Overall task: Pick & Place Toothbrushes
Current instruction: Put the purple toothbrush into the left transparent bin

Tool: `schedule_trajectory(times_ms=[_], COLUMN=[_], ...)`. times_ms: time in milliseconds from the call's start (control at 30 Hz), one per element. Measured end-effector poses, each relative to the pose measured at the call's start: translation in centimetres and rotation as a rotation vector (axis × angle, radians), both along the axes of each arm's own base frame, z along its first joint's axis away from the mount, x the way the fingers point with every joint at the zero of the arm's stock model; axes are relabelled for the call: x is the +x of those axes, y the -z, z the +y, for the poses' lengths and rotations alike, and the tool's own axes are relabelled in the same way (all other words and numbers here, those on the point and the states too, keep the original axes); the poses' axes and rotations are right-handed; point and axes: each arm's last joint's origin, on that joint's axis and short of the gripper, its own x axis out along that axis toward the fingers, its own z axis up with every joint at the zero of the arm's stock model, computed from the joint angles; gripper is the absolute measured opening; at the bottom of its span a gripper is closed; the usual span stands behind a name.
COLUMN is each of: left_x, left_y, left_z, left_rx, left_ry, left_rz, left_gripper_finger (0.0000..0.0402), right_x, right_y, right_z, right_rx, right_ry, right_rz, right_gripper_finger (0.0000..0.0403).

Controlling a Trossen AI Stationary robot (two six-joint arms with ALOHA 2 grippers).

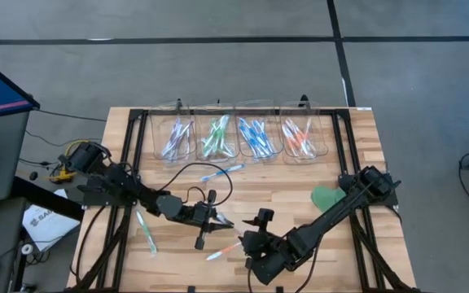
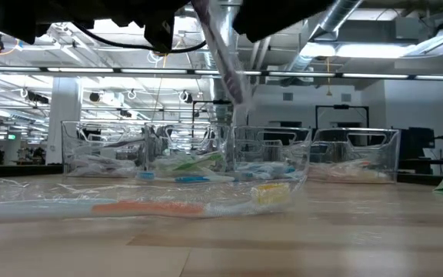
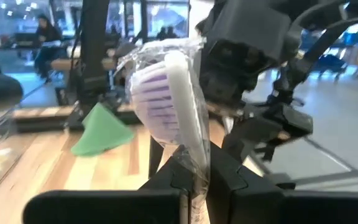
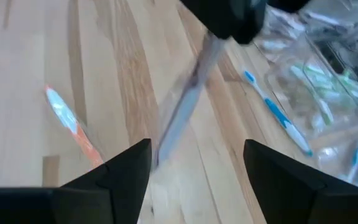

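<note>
Left claw point(image 3: 194, 186) around purple toothbrush point(image 3: 169, 93)

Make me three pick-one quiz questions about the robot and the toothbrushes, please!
1. Where does the orange toothbrush lie?
A. on the table, near the front edge
B. in a bin
C. on the floor

2. How many clear bins line the back?
A. two
B. four
C. six

3. What is the left gripper doing?
A. hanging open
B. pinching a purple toothbrush
C. holding the green disc

Answers: 1 A, it lies loose on the wood. 2 B, four side by side. 3 B, fingers clamp its handle.
</note>
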Motion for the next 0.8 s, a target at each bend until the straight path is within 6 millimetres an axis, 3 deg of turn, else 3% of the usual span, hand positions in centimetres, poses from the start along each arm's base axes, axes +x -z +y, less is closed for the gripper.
schedule_trajectory(times_ms=[167,400,800], left_x=[-0.9,-3.9,-9.9], left_y=[-1.1,-5.0,-9.2], left_z=[0.7,3.0,12.6], left_rx=[0.046,0.1,0.132], left_ry=[-0.085,-0.236,-0.703], left_rz=[0.084,0.156,0.252], left_gripper_finger=[0.0008,0.0008,0.0008], right_x=[-1.2,-2.5,-2.6], right_y=[-0.2,-1.0,-1.0], right_z=[-0.3,-0.4,-0.8], right_rx=[-0.006,-0.003,-0.009], right_ry=[0.082,0.178,0.201], right_rz=[0.05,0.08,0.091], right_gripper_finger=[0.0249,0.0249,0.0249])
